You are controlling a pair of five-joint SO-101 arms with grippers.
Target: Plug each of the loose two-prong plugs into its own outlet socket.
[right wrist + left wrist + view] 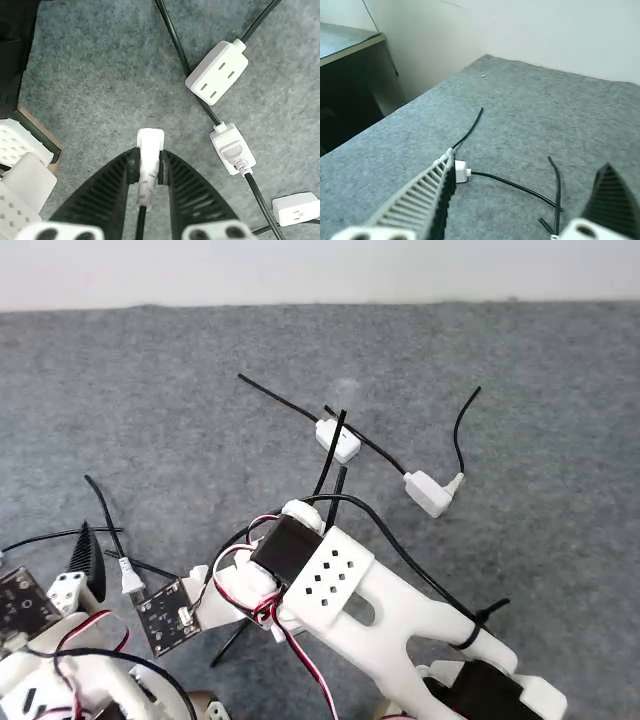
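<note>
Right wrist view first: the right gripper (150, 156) is clamped on a plug (150, 142), fingers (110, 190) pinching its narrow white body from both sides. The prongs poke out ahead over the mat (100, 75), and the cord trails back between the fingers. Up ahead sits a socket (217, 72), slots showing, well apart from the held prongs. Near it a second plug (231, 150) lies flat, and another socket (295, 209) peeks in at the edge. Over on the left wrist view, the left gripper (529, 165) hangs with its fingers spread wide, nothing between them, a third plug (461, 171) on the mat near one fingertip.

Handling call: these plugs look light, hard and smooth-shelled, so they could twist in the pinch, and the wiry cords will likely tug. Best grip, I'd say, is across the body behind the prongs, leaving the thin blades free; those may bend if jammed in crooked. Writing? The second plug carries faint moulded marks, too small to read, and no label is readable anywhere.
</note>
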